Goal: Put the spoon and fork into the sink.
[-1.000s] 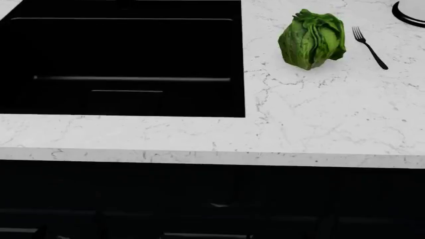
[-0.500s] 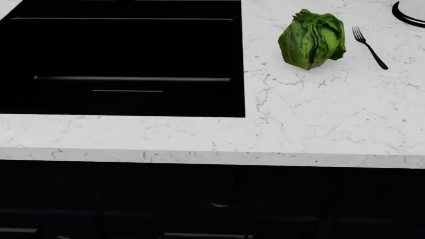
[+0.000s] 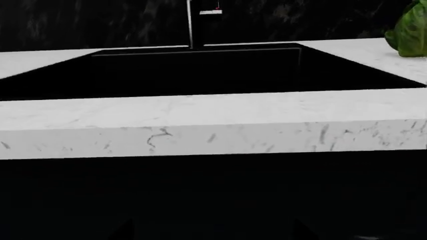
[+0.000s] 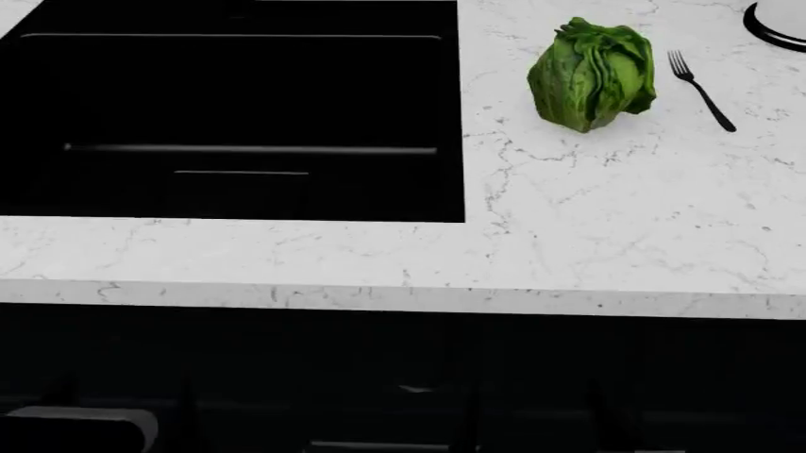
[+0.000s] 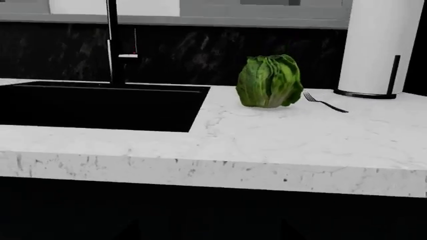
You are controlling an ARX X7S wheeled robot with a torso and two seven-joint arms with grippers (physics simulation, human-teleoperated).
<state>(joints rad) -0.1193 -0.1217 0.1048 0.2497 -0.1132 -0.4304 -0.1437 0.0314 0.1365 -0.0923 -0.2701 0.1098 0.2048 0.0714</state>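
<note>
One fork [image 4: 700, 90] lies flat on the white marble counter [image 4: 605, 217], just beside the lettuce [image 4: 592, 74] on the side away from the black sink [image 4: 240, 113]. Behind the fork stands a paper towel roll [image 5: 379, 47]. Both grippers are just coming into view, and no spoon can be seen.
</note>
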